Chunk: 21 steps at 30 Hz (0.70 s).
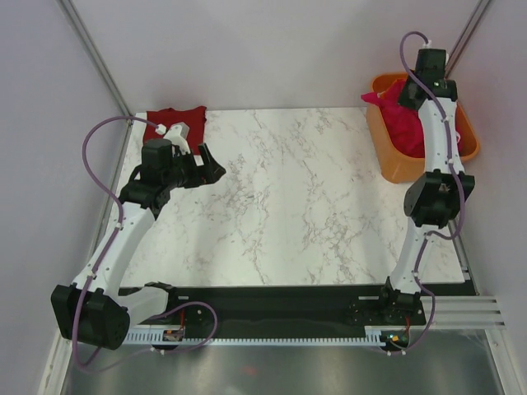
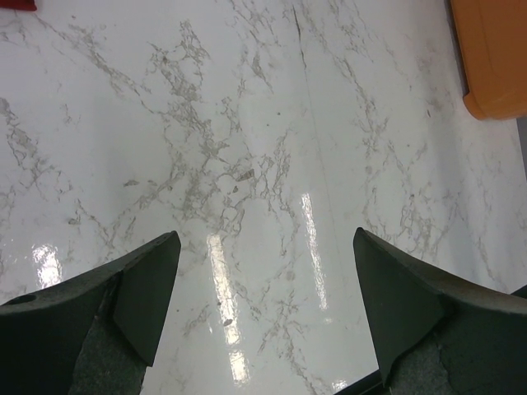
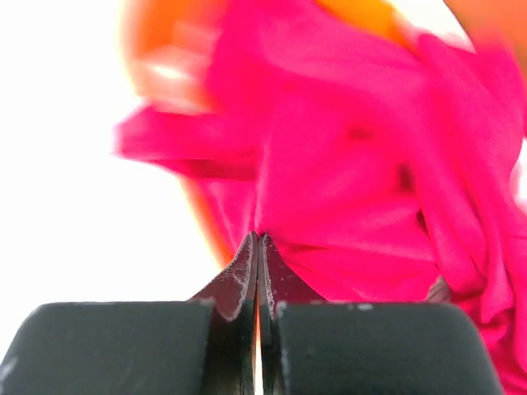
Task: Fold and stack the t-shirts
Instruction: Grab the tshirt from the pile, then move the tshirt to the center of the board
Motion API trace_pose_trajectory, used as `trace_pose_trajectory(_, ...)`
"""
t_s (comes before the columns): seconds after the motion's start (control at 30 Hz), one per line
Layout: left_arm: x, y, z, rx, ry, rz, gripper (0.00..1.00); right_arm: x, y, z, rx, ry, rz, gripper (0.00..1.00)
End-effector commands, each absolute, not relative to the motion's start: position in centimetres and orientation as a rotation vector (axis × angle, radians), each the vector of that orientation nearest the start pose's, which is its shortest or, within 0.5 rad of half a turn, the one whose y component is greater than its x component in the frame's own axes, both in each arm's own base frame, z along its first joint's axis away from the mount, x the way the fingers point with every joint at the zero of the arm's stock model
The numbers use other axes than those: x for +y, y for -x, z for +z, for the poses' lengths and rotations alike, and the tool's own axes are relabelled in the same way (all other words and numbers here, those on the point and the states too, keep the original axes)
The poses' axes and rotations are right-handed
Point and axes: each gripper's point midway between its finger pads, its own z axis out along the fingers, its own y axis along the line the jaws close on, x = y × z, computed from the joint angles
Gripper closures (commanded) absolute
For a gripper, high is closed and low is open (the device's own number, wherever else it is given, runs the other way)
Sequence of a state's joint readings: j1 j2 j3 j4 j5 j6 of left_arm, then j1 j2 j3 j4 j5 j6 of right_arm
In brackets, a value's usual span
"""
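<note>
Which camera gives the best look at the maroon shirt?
Top external: the maroon shirt lies almost whole at the table's far left corner. Left wrist catches only a red sliver of it at the frame's top left; right wrist shows none.

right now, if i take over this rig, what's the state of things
Left gripper: open, empty, above the marble table.
Right gripper: shut on the magenta t-shirt, which sits mostly in the orange tub.
Maroon t-shirt: at the table's far left corner, looks folded.
Done: maroon one seemingly placed.
Left: lift the magenta one out, fold it, stack it on the maroon.
</note>
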<state>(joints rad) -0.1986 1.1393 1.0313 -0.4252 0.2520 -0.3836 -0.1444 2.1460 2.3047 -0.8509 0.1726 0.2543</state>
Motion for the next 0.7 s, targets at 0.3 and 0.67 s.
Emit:
trace_pose_trajectory(0.3,-10.6,-33.4,25.0,2.091,0.049,-0.463,0.06,20.8,-39.7,46.2,1.726,0.217,0.725,0.02)
trace_pose_trajectory(0.67,-10.3,-33.3,24.1,2.143,0.166,-0.464,0.06,15.1,-40.0,31.9,2.069,0.023,0.348,0.02)
